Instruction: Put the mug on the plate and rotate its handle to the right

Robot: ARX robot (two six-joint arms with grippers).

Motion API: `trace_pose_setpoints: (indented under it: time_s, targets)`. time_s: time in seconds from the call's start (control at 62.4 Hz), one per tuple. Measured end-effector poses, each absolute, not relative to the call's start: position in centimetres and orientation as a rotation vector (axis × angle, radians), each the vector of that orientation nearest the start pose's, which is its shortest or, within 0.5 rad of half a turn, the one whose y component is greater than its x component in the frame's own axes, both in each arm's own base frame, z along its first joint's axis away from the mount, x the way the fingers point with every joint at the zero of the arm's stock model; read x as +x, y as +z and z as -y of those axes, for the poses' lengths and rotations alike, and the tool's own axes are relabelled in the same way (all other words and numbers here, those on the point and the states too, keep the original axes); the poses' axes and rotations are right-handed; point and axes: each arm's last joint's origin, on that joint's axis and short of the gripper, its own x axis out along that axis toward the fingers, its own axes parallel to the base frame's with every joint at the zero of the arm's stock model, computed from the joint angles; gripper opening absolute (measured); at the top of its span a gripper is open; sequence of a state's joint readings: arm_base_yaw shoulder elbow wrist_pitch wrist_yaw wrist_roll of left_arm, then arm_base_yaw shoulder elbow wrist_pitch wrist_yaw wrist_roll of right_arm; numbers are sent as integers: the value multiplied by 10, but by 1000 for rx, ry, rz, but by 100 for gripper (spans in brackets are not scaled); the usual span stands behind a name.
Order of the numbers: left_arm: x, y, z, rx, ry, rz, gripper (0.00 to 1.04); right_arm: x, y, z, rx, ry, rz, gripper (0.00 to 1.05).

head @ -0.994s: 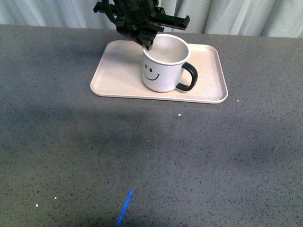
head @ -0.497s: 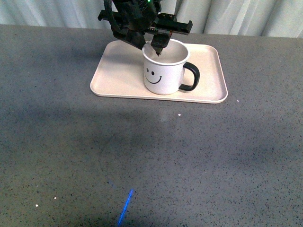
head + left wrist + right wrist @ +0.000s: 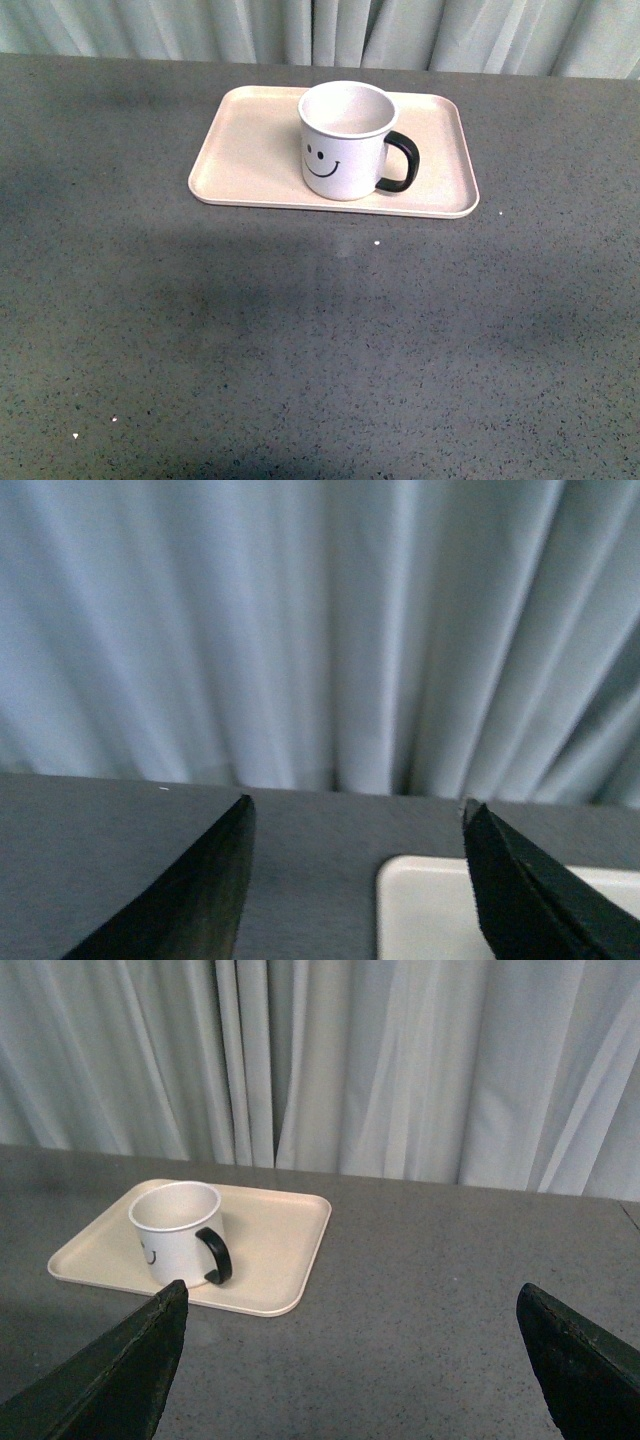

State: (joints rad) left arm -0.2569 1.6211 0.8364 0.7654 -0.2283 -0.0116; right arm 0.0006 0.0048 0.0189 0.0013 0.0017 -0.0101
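Observation:
The white mug (image 3: 343, 140) with a black smiley face stands upright on the pale pink-beige plate (image 3: 250, 150), right of its middle. Its black handle (image 3: 400, 162) points to the right. The right wrist view shows the mug (image 3: 178, 1232) on the plate (image 3: 280, 1250) with the handle (image 3: 216, 1255) turned toward that camera. Neither gripper shows in the front view. My left gripper (image 3: 355, 815) is open and empty, with a corner of the plate (image 3: 425, 910) between its fingertips. My right gripper (image 3: 350, 1300) is open and empty, well back from the plate.
The plate lies at the far side of a dark grey speckled table (image 3: 320, 340). Pale curtains (image 3: 400, 30) hang behind the table's far edge. A few small white specks (image 3: 377, 242) lie on the table.
The left arm, which stood over the mug's rim, has drawn back out of the front view. The mug stays on the plate with its handle to the right. The blue streak at the front is gone.

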Motion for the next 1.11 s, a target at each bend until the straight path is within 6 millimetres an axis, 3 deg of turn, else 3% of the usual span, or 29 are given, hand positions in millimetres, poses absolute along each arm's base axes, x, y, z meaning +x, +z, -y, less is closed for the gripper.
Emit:
trace_pose_setpoints:
  time_s: [0.08, 0.144, 0.305, 0.69, 0.77, 1.107]
  targets:
    - [292, 221, 41, -21, -11, 63, 42, 97, 170, 0, -10, -1, 15, 96]
    - [267, 204, 24, -16, 17, 37, 29, 97, 170, 0, -10, 0, 15, 96]
    - [233, 181, 18, -11, -7, -26, 1, 97, 170, 0, -10, 1, 15, 96]
    - [183, 173, 0, -6, 0, -11, 1, 97, 170, 0, -10, 1, 15, 96]
    - [172, 164, 0, -6, -2, -8, 1, 97, 170, 0, -10, 0, 15, 95]
    - [148, 164, 0, -6, -1, -12, 1, 97, 170, 0, -10, 0, 15, 96]
